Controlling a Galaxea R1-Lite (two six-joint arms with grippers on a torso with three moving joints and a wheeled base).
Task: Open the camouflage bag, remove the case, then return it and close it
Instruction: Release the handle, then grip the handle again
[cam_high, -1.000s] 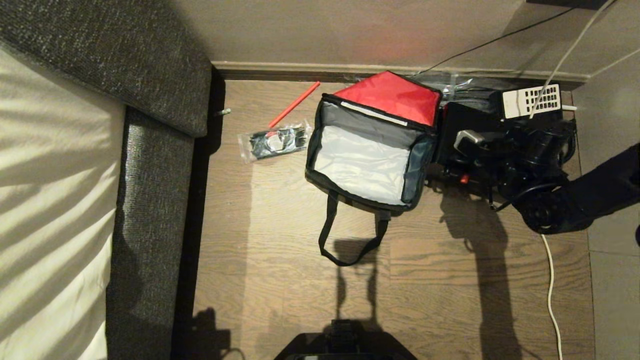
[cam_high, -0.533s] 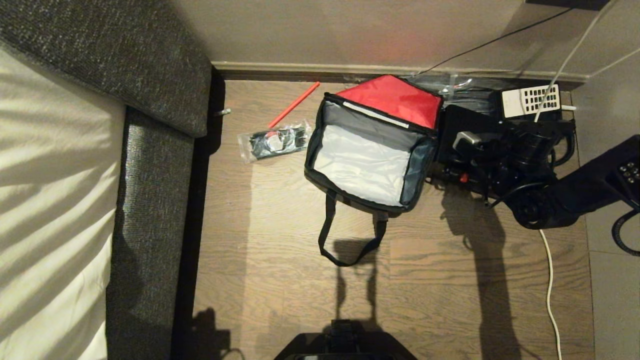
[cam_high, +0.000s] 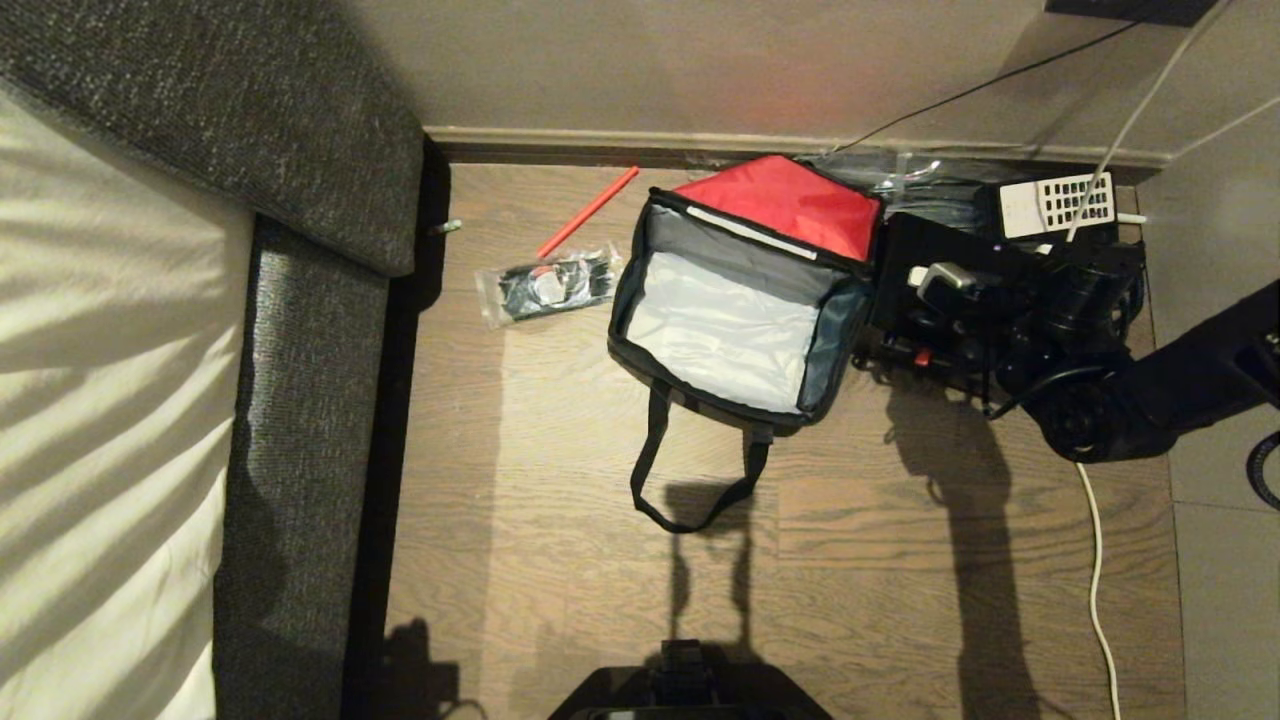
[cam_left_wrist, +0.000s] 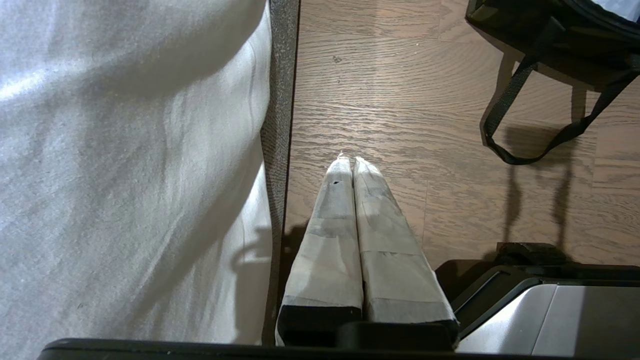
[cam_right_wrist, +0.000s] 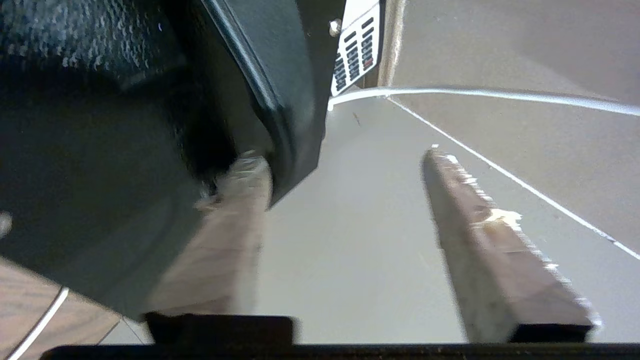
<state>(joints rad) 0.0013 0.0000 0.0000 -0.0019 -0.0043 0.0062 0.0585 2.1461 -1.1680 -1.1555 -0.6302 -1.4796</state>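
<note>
- Our right hand (cam_right_wrist: 345, 200) has its fingers spread apart, gripping nothing; one finger (cam_right_wrist: 235, 210) lies against the edge of the case (cam_right_wrist: 100, 125), the other stands clear in front of the pale wall
- In the head view the right hand (cam_high: 1010, 320) sits over the case (cam_high: 930, 250), which lies on the wooden floor (cam_high: 600, 560) under and ahead of the hand, out of the bag
- The camouflage bag (cam_high: 735, 310) lies open just beside the case, on the far side of it from our right arm, red-lined lid (cam_high: 790, 205) folded back toward the wall, pale lining showing, nothing inside
- The bag's black strap (cam_high: 690, 480) loops on the floor toward our base
- A telephone with a white keypad (cam_high: 1060, 203) lies just beyond the right hand, by the wall
- A clear packet of black items (cam_high: 548, 285) and a red stick (cam_high: 588, 210) lie well beyond the bag from that hand
- Our left hand (cam_left_wrist: 348, 162) is parked low by the bed (cam_left_wrist: 125, 150), fingers pressed together and empty, well apart from the bag
</note>
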